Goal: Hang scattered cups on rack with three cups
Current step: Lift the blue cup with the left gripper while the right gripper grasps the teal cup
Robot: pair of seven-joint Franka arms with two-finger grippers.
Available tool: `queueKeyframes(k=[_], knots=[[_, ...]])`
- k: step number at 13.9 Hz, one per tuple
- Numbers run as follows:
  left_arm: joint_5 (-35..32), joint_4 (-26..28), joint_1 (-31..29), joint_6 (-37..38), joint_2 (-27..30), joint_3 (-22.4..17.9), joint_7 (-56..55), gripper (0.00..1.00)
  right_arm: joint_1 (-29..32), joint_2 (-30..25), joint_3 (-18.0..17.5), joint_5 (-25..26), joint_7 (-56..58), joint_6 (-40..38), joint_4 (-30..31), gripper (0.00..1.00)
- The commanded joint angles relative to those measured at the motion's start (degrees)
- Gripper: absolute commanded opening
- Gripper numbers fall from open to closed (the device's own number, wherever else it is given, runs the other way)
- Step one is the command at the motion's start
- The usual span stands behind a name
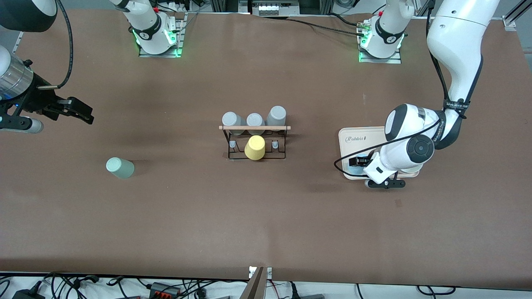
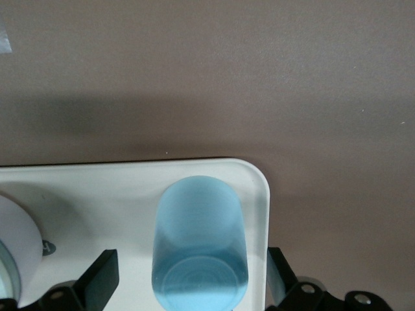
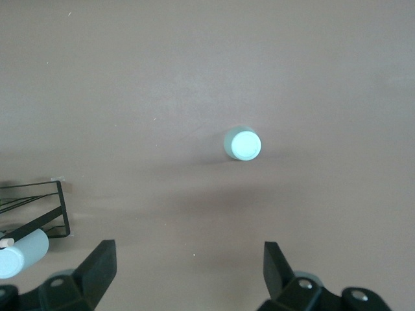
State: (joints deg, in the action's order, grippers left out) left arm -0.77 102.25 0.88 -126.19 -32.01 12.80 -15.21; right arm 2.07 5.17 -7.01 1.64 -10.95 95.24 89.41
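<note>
1. Blue cup (image 2: pixel 200 243) stands on the cream tray (image 1: pixel 348 136), toward the left arm's end from the rack (image 1: pixel 254 141); left gripper (image 2: pixel 191 275) straddles it, fingers (image 2: pixel 100 278) wide, not yet gripping.
2. Next, I judge: close and lift clear of the tray's rim.
3. Green cup (image 1: pixel 119 167) stands on open desk (image 1: pixel 266 224) toward the right arm's end from the rack; right gripper (image 3: pixel 188 269) waits above, fingers spread, holding nothing.

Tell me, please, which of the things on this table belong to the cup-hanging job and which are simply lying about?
Part of the job:
- sage green cup, standing toward the right arm's end
- light blue cup, on the tray between the open left gripper fingers
- rack
- right gripper, open, waiting

Just there:
- cream tray
- yellow cup on the rack
- three grey cups on the rack
</note>
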Motion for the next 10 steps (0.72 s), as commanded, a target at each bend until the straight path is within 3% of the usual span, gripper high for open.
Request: queueKeyframes(k=[1, 6, 7, 9, 10], knots=[[0.15, 3.91, 0.61, -3.18, 2.04, -0.06, 0.27, 1.0, 0.13, 0.45, -0.37, 0.73, 0.23, -0.15, -0.2, 1.0], [0.07, 4.36, 0.79, -3.36, 2.22, -0.06, 0.35, 0.97, 0.65, 3.09, -0.2, 1.7, 0.23, 0.9, 1.99, 1.0], [0.15, 4.36, 0.79, -3.36, 2.22, -0.06, 0.35, 0.9, 1.09, 3.53, -0.11, 1.7, 0.32, 2.56, 3.22, 1.0], [0.07, 4.1, 0.79, -3.36, 2.13, -0.15, 1.14, 0.48, 2.58, 5.63, -0.11, 1.61, 3.55, 5.9, 5.33, 1.0], [0.07, 3.83, 0.87, -3.28, 2.13, -0.15, 1.23, 0.36, 3.11, 7.03, -0.11, 1.61, 6.09, 8.53, 6.47, 1.0]])
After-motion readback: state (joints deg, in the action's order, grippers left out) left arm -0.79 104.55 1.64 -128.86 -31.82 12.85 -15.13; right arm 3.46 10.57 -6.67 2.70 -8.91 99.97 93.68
